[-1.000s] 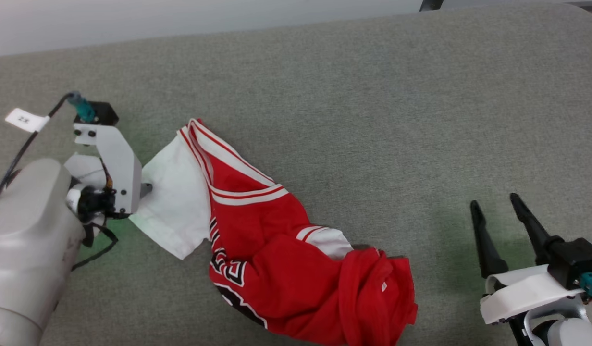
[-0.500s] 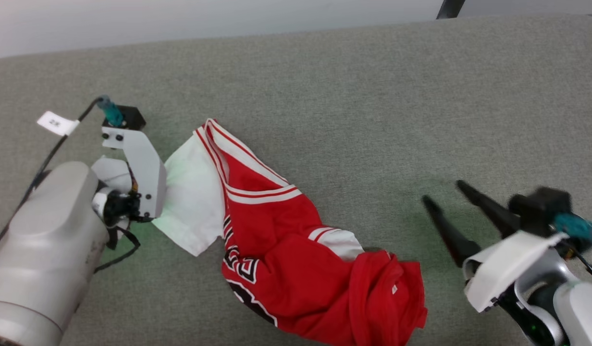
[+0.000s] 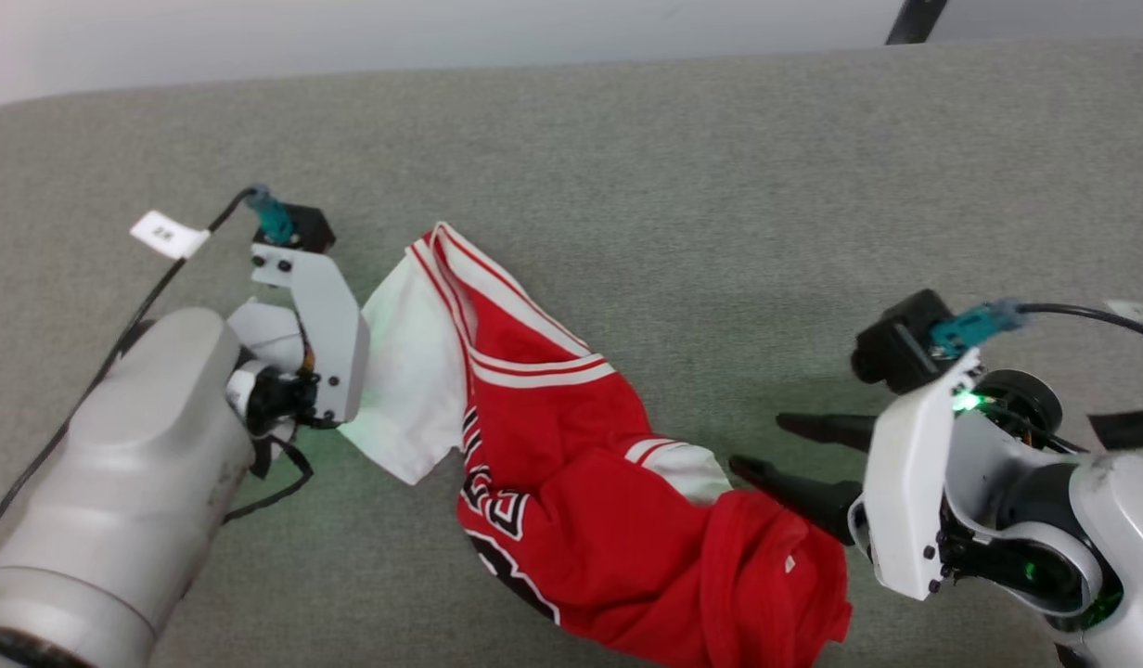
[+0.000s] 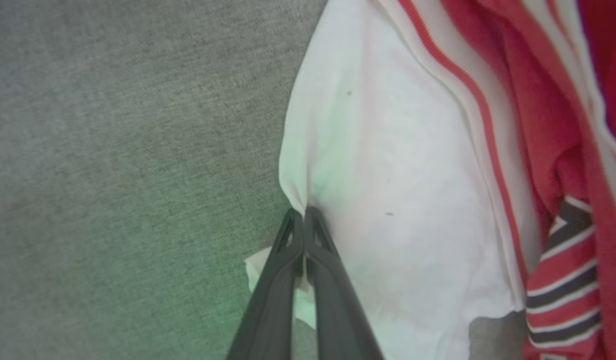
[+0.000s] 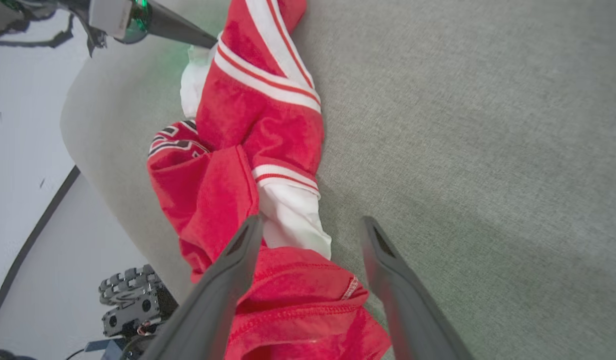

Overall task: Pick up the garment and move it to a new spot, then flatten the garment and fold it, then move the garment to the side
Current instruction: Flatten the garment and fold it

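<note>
Grey woven surface; crumpled garment; left jaws pinch white sleeve, right jaws spread.

A white tag on a cable carries small print, too blurred to read. The garment bears black, white-outlined characters, too folded over to read.

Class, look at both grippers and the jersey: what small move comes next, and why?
Probably move the right gripper to the other white sleeve and close on it: its open fingers are near that sleeve, while the left gripper is shut on one white sleeve, so both sleeves would be held.
</note>
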`<state>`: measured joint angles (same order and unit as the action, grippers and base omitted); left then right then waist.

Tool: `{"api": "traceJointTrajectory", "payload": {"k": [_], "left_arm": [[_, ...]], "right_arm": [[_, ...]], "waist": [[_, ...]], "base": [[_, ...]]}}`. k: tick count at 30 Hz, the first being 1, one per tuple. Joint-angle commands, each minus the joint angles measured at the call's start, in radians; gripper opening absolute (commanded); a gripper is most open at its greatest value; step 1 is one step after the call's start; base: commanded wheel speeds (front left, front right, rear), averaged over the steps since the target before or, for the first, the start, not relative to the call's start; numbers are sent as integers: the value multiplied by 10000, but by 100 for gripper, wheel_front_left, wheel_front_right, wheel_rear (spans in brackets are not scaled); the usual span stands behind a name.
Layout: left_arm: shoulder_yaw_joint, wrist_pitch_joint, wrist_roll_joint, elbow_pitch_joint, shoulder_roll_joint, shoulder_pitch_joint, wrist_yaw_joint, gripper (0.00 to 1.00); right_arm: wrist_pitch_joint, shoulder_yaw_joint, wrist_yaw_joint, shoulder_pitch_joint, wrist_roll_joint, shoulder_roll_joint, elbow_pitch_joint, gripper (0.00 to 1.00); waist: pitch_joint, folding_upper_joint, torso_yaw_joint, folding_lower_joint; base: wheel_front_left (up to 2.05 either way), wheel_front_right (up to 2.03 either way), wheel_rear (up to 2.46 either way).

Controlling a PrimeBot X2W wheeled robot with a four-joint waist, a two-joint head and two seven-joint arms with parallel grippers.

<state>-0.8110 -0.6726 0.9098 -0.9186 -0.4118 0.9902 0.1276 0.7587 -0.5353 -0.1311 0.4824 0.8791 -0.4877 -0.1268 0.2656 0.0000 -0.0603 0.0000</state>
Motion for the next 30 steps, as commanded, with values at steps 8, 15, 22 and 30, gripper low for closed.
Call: {"api": "traceJointTrajectory", "payload": {"k": [8, 15, 22, 30], "left_arm": [[-502, 105, 285, 69, 587, 332, 45, 0], [-778, 363, 567, 0, 927, 695, 44, 0], [-1128, 686, 890, -82, 1032, 744, 35, 0], [-1468, 908, 1287, -247, 1020, 879, 32, 0]], "right_arm": [[1625, -635, 8, 883, -147, -110, 328, 100], [2213, -1282, 8, 1249, -512, -104, 545, 100], [2549, -1659, 8, 1370, -724, -153, 825, 22], [2911, -1701, 8, 1457, -473, -402, 867, 0]], "waist": [[264, 0, 551, 0], [468, 0, 902, 0], [570, 0, 1127, 0], [612, 0, 1248, 0]], "base": [[0, 0, 0], [0, 0, 0], [0, 0, 0], [0, 0, 0]]}}
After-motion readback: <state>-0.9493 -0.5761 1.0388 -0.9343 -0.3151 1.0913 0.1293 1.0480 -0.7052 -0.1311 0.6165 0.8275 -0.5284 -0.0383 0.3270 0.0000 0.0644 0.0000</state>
